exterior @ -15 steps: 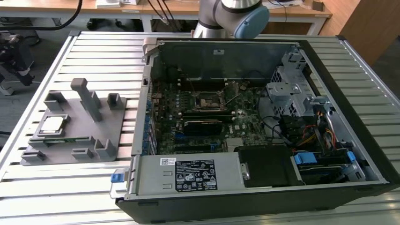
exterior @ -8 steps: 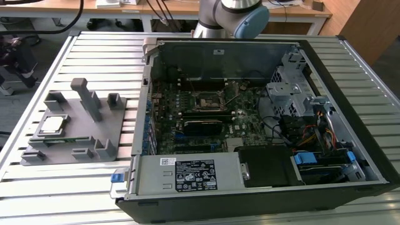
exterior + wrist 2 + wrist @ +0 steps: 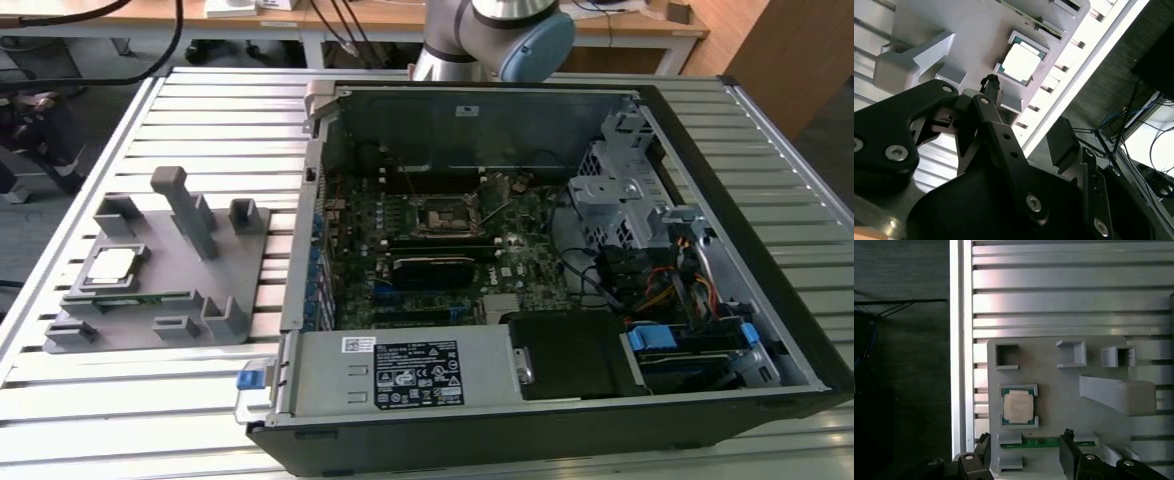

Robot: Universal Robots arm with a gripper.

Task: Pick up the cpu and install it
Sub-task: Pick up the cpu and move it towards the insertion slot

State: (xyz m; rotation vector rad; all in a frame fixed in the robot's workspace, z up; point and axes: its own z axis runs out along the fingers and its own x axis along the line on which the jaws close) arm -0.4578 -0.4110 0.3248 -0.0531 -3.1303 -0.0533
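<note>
So here's where I'm at: my claw is spread wide and holding nothing, hanging above the grey plastic printed fixture plate that sits on the slatted aluminium table. The cpu, a small flat square chip with a silvery top and a green border, is parked in its own little pocket on that plate, over on the exterior view's left at about mid-height, well apart from the open black computer case. Pretty sure the pocket's raised lips grip two of the chip's edges to keep it square, leaving the other two edges free, and my fingers seem to line up with those. The long narrow green memory stick lies in the slot just beside the chip, so I reckon wide jaws help clear it. The square black socket on the motherboard has no chip in it yet.
</note>
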